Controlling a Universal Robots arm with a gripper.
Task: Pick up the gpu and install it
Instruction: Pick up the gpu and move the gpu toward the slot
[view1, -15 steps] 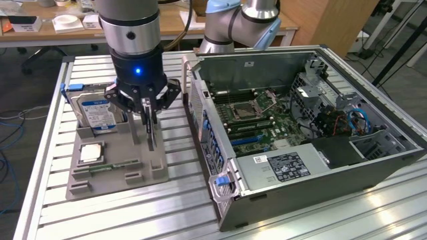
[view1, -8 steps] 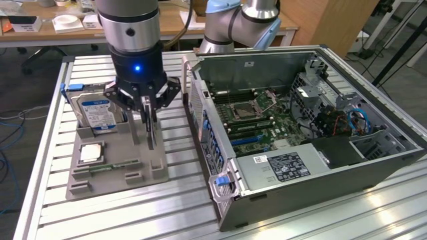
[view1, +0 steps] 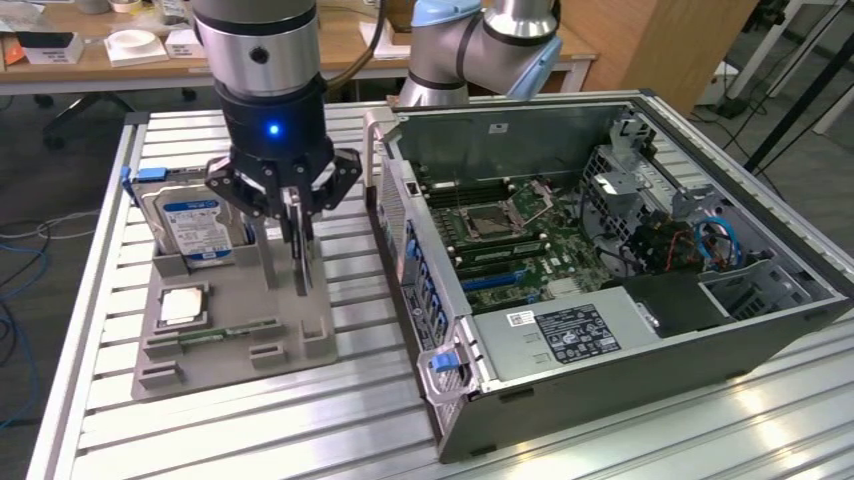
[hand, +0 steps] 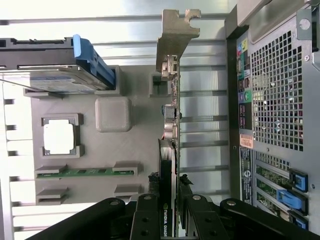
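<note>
The gpu (view1: 302, 262) is a thin dark card hanging edge-on below my gripper (view1: 296, 225), over the right side of the grey parts tray (view1: 247, 305). In the wrist view the gpu (hand: 170, 125) runs straight out from between my black fingers (hand: 145, 217), and its silver bracket (hand: 176, 35) is at the far end. The gripper (hand: 169, 207) is shut on the card's near end. Whether the card's lower edge still touches the tray I cannot tell. The open computer case (view1: 601, 250) lies to the exterior view's right, with its motherboard (view1: 521, 250) exposed.
On the tray are a silver hard drive (view1: 198, 222) with a blue-white label, a square processor (view1: 182, 303) and a green memory stick (view1: 220, 333). The case's rear panel (hand: 280, 100) stands close beside the card. The slatted metal table (view1: 334, 420) carries everything.
</note>
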